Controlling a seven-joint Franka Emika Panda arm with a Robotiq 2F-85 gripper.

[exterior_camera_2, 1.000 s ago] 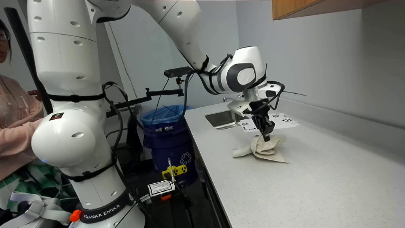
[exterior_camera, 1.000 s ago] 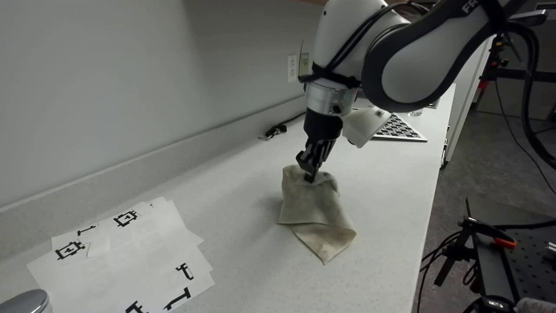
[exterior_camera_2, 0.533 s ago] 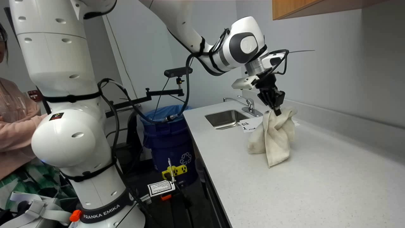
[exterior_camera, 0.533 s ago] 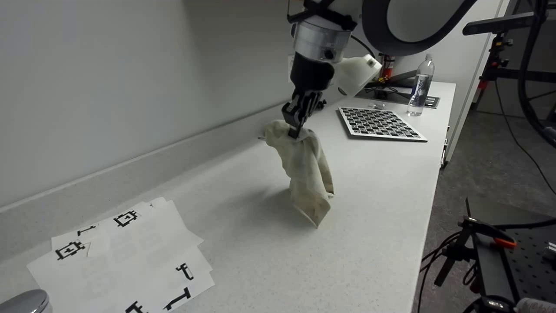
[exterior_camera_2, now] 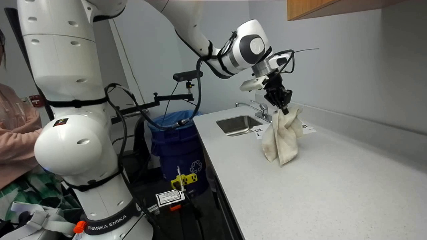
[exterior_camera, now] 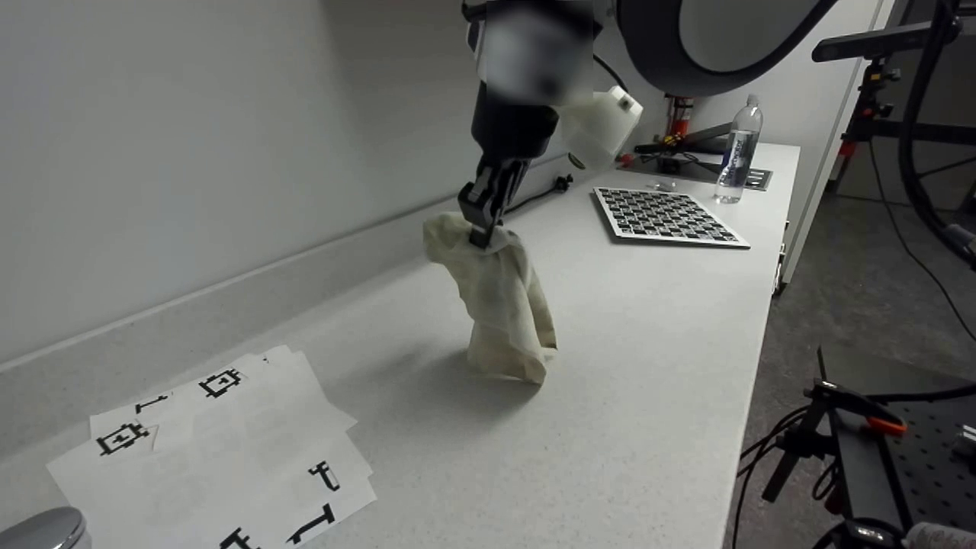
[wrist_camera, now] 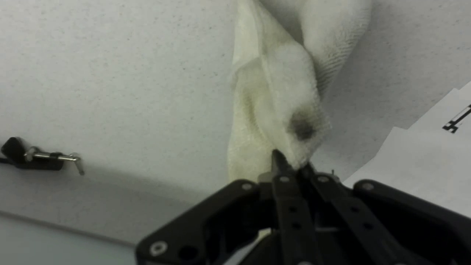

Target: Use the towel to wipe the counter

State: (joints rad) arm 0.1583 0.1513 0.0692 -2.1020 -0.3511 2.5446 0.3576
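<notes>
Cream-beige and wrinkled, the towel [exterior_camera: 499, 301] hangs in loose folds over the table [exterior_camera: 648, 374], its upper part pinched in the jaws of the hand [exterior_camera: 481, 239], which are drawn nearly all the way together. Whether its lowest corner touches the table, I cannot tell. In the wrist view a dark spot [wrist_camera: 303, 127] shows on the towel just beside the jaws. White printed sheets [exterior_camera_2: 261, 130] lie partly behind the towel in an exterior view, near the sink [exterior_camera_2: 235, 125]. Well apart from it lies a checkered board [exterior_camera: 671, 217], near an upright clear bottle [exterior_camera: 738, 156].
</notes>
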